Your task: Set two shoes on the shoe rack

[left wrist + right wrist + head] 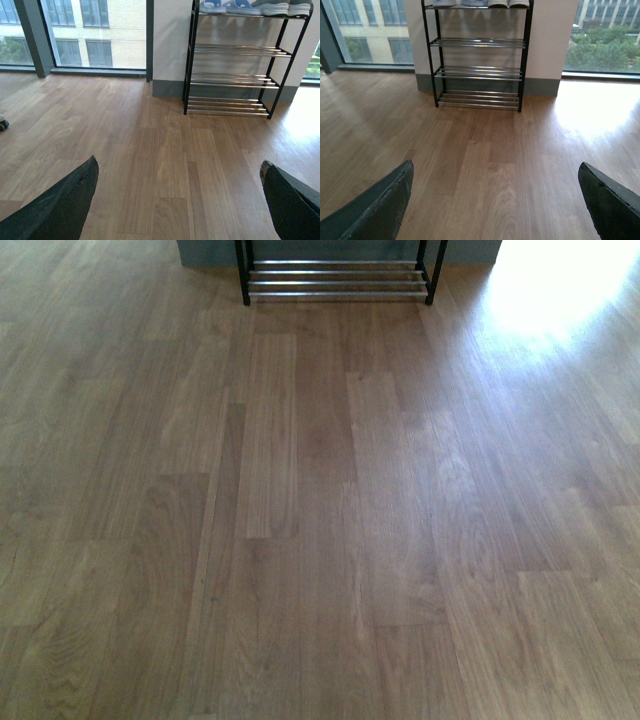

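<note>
Sitting on the shoe rack [235, 50] top tier, seemingly four shoes [255, 7]; both grippers spread wide, empty

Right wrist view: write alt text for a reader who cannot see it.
A black shoe rack with silver rods stands against a pale wall between large windows, shoes lined up on its top tier and the lower tiers bare. Wooden floor stretches towards the camera, where the open right gripper holds nothing.
</note>
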Robot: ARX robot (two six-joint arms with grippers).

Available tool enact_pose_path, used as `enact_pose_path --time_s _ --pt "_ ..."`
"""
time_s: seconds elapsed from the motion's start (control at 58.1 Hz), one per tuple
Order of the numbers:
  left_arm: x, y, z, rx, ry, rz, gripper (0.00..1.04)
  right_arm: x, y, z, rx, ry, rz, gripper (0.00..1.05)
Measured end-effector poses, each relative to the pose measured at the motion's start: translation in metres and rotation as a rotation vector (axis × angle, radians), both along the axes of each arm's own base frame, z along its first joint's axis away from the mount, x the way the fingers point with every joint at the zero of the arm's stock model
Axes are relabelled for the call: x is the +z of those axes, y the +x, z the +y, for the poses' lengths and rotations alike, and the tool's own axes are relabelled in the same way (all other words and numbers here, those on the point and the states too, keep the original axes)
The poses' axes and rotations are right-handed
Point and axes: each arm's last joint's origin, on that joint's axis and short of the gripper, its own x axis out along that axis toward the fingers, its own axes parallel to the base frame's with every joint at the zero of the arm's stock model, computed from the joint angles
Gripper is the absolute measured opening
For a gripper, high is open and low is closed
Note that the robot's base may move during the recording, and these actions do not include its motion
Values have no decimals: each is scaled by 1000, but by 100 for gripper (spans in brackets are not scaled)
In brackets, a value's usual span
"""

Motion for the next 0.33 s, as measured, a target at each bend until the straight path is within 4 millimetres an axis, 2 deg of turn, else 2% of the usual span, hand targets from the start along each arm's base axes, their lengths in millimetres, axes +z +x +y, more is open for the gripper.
enact_pose_path --time_s 0.327 --pt "0 0 0 0 0 0 95 0 0 0 0 0 0 95"
